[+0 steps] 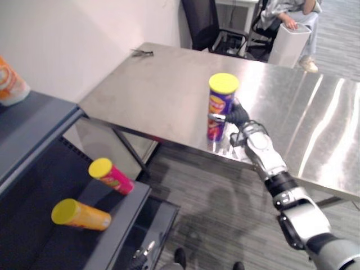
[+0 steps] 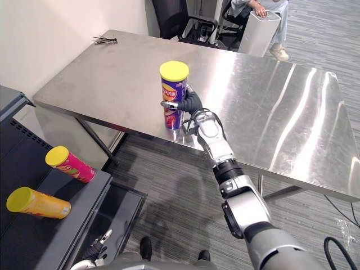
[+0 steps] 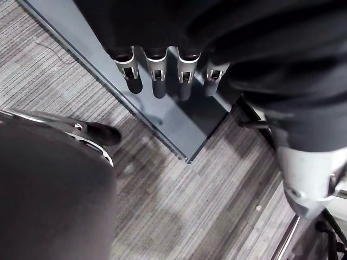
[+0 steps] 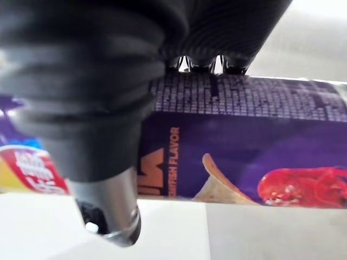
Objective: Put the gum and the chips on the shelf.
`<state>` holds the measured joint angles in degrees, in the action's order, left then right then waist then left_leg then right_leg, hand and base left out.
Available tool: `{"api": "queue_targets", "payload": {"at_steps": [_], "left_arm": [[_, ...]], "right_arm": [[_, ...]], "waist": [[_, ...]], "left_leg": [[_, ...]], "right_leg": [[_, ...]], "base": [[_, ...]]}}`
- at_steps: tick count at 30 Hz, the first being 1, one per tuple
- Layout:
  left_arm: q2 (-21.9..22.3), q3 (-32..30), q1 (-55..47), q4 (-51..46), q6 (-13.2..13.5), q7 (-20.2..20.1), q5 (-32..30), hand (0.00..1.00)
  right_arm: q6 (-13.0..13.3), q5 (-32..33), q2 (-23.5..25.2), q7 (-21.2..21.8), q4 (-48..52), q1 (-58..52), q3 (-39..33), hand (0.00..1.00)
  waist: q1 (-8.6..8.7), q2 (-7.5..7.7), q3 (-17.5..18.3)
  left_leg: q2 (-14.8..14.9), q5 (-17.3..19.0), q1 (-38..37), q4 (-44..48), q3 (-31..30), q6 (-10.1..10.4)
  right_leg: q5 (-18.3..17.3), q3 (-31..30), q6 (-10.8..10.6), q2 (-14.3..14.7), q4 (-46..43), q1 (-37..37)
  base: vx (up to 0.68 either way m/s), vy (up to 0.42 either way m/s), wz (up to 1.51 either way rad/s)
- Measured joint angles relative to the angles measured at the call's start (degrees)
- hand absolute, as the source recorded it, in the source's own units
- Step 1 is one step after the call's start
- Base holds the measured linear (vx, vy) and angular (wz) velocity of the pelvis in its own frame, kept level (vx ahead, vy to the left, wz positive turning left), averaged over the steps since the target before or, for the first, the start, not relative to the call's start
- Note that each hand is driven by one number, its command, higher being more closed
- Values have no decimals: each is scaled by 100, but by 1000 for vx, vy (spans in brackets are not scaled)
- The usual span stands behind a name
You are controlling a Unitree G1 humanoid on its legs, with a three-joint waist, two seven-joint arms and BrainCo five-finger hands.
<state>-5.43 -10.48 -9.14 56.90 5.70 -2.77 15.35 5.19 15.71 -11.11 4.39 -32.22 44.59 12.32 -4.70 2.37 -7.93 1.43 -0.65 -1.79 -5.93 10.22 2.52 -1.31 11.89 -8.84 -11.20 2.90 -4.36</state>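
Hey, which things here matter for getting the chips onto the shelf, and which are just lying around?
For the job: purple chips can, upright on the steel table, gripped by the right hand; the shelf; pink can and orange can standing on it.

Lying about: dark thing at the table's far corner; white bin; black chair; orange-and-white container on the shelf top.

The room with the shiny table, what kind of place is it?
Probably an office or lab, not a shop: the right hand grips a purple chip can on a steel table, with a black office chair and a seated person behind.
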Motion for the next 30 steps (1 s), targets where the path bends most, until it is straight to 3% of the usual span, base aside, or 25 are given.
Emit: {"api": "queue_targets", "payload": {"at_steps": [3, 8, 15, 18, 21, 30], "left_arm": [[-91, 16, -18, -4, -8, -1, -27, 0], [-107, 5, -60, -3, -9, 0, -53, 0], [-152, -54, -193, 15, -12, 0, -88, 0], [-149, -71, -223, 28, -18, 3, -283, 0], [-147, -112, -237, 102, -18, 0, -319, 0], [-126, -201, -364, 150, -11, -25, -321, 0]], "right_arm": [[-10, 0, -30, -9, 242, -138, 1, 100], [-1, -1, -240, -52, 1454, -555, -120, 100], [299, 4, -374, -246, 3409, -1365, -1106, 100], [358, 8, -459, -241, 3932, -1878, -1317, 100], [391, 25, -478, -180, 4260, -2341, -1599, 100], [492, 59, -490, -30, 4739, -3630, -2621, 100]], "waist": [[2, 35, -10], [25, 55, -14], [161, 181, 114], [176, 170, 248], [285, 149, 295], [396, 117, 479]], "left_leg": [[1, 0, -2, 1, 1, 0], [80, -9, -5, 38, 21, 2], [138, -9, -18, 39, 57, 3], [135, -21, 12, 39, 106, 6], [137, -61, 26, 37, 79, 9], [141, -156, 61, -1, 22, 75]], "right_leg": [[0, -4, -1, 0, 0, 0], [92, -95, 22, 38, -1, 22], [202, -167, 83, 98, -5, 57], [201, -217, 82, 94, -9, 114], [196, -209, 80, 97, -9, 114], [1, -207, 65, 109, -202, 228]], "base": [[0, 0, 0], [0, -1, -3], [-12, -16, -4], [-28, -28, -10], [-49, -33, 3], [-75, -29, 2]]}}
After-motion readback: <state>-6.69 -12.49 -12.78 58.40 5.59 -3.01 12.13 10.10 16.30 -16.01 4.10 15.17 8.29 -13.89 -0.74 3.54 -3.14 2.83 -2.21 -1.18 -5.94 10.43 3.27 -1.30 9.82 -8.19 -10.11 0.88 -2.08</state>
